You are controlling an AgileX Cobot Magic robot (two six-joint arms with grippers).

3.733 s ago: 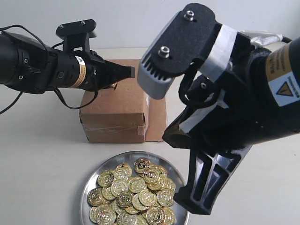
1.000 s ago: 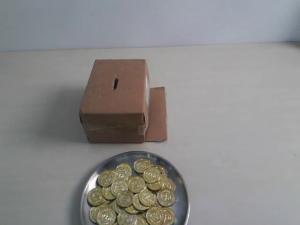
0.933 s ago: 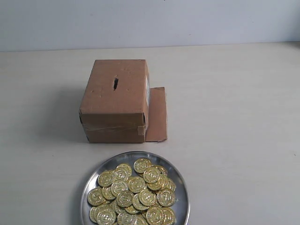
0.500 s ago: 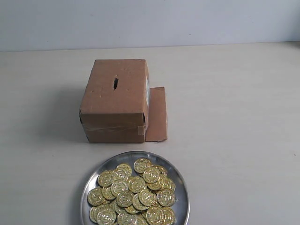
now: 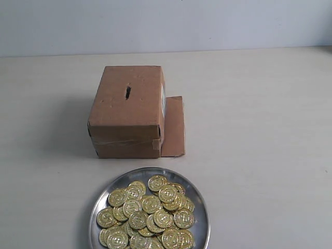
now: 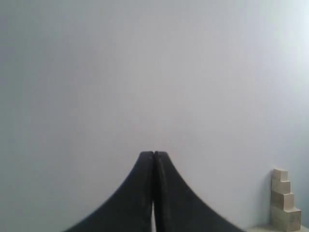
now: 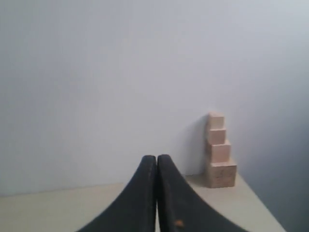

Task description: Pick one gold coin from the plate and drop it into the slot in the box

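Note:
A round silver plate point(image 5: 198, 197) at the near edge of the table holds a heap of gold coins point(image 5: 148, 215). Behind it stands the brown cardboard box point(image 5: 127, 111), its dark slot point(image 5: 127, 93) cut in the top and a loose flap point(image 5: 173, 127) lying flat at its right. Neither arm shows in the exterior view. The left gripper point(image 6: 154, 153) is shut with nothing between its black fingers and faces a pale wall. The right gripper point(image 7: 157, 157) is likewise shut and empty, pointing at the wall above the table's far edge.
A stepped stack of wooden blocks point(image 7: 218, 152) stands against the wall at a table corner, and the same wooden blocks point(image 6: 285, 200) show in the left wrist view. The beige table point(image 5: 259, 129) lies bare around the box and plate.
Both arms, over the box and plate 3.7 s ago, have withdrawn out of the exterior view. Over the last second nothing in that view has moved.

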